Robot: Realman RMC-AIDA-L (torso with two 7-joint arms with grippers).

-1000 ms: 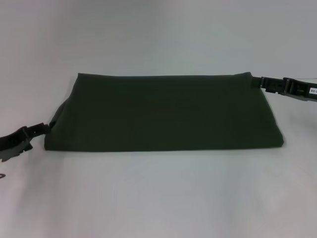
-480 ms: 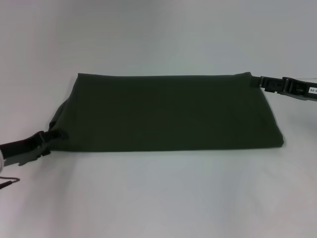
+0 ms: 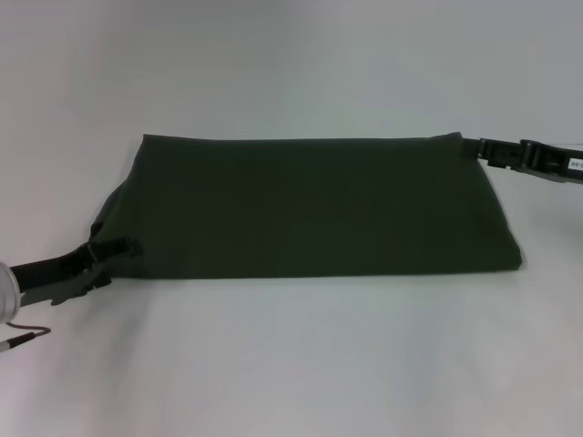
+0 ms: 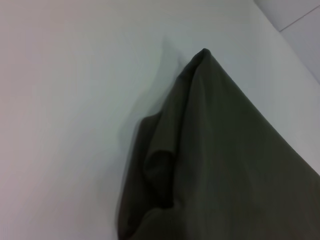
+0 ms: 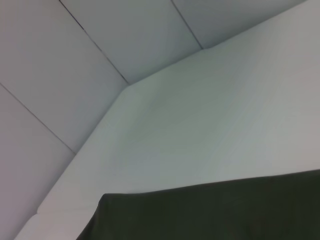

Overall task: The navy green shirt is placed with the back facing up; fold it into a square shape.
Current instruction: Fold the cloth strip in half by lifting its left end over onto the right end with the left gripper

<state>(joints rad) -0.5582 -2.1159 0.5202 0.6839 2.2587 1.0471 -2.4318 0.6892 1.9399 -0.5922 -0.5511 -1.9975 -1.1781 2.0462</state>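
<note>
The navy green shirt lies on the white table as a wide, flat folded band, plain side up. My left gripper is open over its near-left corner, where the left edge bunches. The left wrist view shows that creased corner of the shirt close up. At the far right, my right gripper is open at the shirt's far-right corner. In the right wrist view only the far edge of the shirt shows, with bare table beyond it.
The white table surrounds the shirt on all sides. A thin cable hangs by my left arm at the near-left edge. Panelled walls rise behind the table.
My left gripper has moved rightward and slightly nearer, while the shirt's near-left corner has stayed as it was. The right gripper has stayed at the far-right corner.
</note>
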